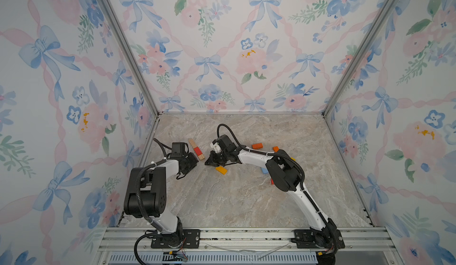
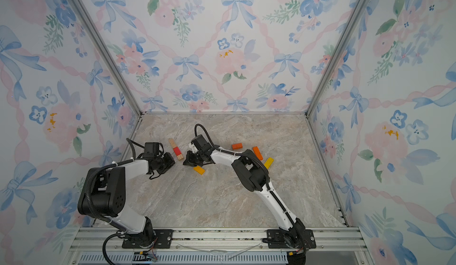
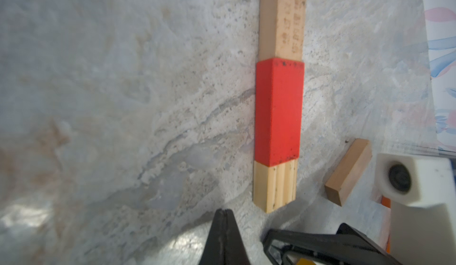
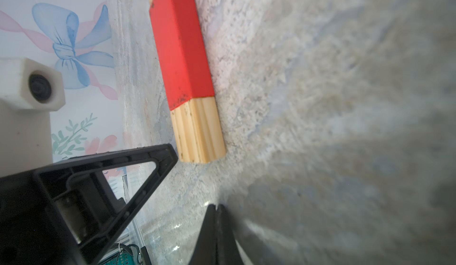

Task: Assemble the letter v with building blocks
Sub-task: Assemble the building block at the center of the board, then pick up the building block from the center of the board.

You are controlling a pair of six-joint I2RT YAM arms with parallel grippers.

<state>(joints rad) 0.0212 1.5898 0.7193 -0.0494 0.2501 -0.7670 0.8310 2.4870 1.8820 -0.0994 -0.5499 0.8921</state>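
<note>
Three building blocks lie end to end in a slanted row: a plain wooden bar [image 1: 192,142], a red block [image 1: 197,150] [image 3: 278,110] [image 4: 181,46] and a short grooved wooden block [image 1: 201,156] [image 3: 274,187] [image 4: 198,130]. My left gripper [image 1: 196,163] [image 3: 224,210] is shut and empty, its tip just short of the row's near end. My right gripper [image 1: 206,163] [image 4: 217,205] faces it from the right, shut and empty too. A yellow block [image 1: 220,170] lies under the right wrist.
Loose blocks lie further right: two orange ones [image 2: 237,146] [image 2: 257,152], a yellow one [image 2: 268,163], and a light blue one [image 1: 264,170] partly under the right arm. A brown wooden block [image 3: 348,174] lies near the right wrist. The left wall [image 1: 148,140] is close.
</note>
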